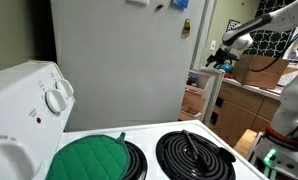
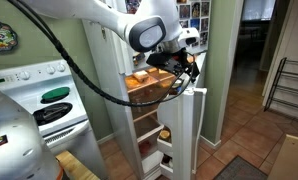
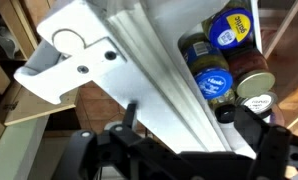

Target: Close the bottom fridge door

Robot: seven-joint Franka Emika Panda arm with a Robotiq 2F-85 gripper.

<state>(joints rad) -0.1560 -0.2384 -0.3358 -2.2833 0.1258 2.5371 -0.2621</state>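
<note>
Stove (image 2: 49, 100) stands left, clear of work. Bottom fridge door (image 2: 192, 130) stands swung out, jars (image 3: 217, 70) in its rack. Gripper (image 2: 186, 67) is at its top edge, fingers (image 3: 261, 135) spread, clasping nothing. Advice: press flat against outer face, near free edge, sweeping slowly so jars stay put

Soft, even indoor light filled both exterior views, which were coarse and slightly blurred. In the wrist view the white fridge door (image 3: 139, 60) glared pale, while the gripper (image 3: 189, 135) sat dark and unfocused.
</note>
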